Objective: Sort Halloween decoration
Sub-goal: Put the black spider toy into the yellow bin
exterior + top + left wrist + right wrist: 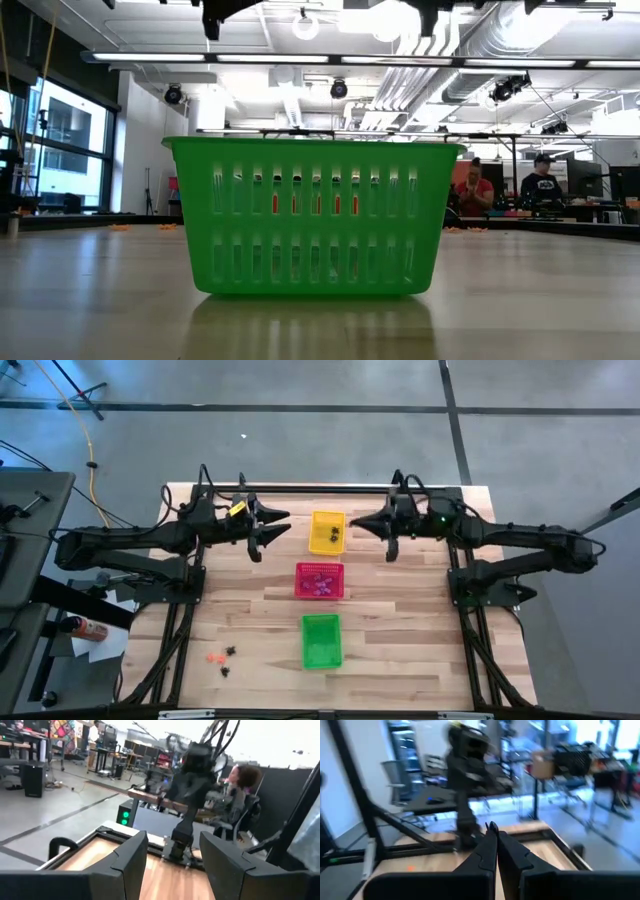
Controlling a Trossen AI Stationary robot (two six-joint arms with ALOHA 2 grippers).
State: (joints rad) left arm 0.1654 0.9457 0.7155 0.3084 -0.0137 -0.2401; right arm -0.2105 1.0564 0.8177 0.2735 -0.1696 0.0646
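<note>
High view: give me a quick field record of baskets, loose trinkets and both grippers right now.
yellow basket: far end of the row, black trinkets inside
pink basket: middle, purple-pink trinkets inside
green basket: near end, looks empty
loose trinkets: a couple of orange and a couple of black, on the table left of the green basket
left gripper: raised beside the yellow basket, open, empty
right gripper: raised on the other side of the yellow basket, shut, nothing visibly held
table: light wood

It was an open robotics lab: exposed white ceiling ducts (470, 50), long strip lights (330, 58), and people seated at cluttered workbenches (540, 205).
</note>
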